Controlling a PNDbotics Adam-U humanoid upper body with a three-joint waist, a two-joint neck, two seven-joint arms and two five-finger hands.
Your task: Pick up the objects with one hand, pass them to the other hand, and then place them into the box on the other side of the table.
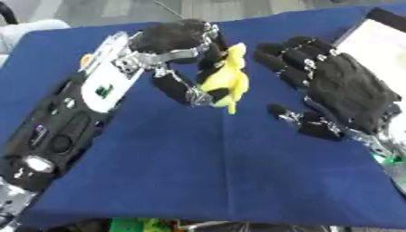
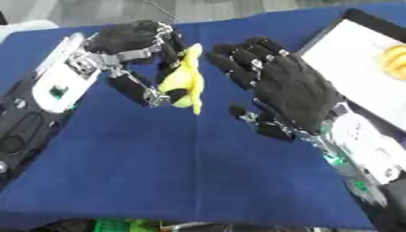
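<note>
A yellow object [image 1: 226, 78] hangs above the blue table [image 1: 198, 172], pinched between the fingers and thumb of my left hand [image 1: 178, 43]. My right hand [image 2: 289, 88] is just to the right of it, open, fingers spread and pointing up-left, a small gap away from the yellow object. A white box [image 2: 349, 59] with a dark rim lies at the right edge of the table, and something yellow-orange [image 2: 394, 61] rests inside it.
The blue cloth covers the whole table. My left forearm [image 1: 79, 113] lies along the left side. Green items [image 1: 139, 224] show below the table's near edge. Grey floor lies beyond the far edge.
</note>
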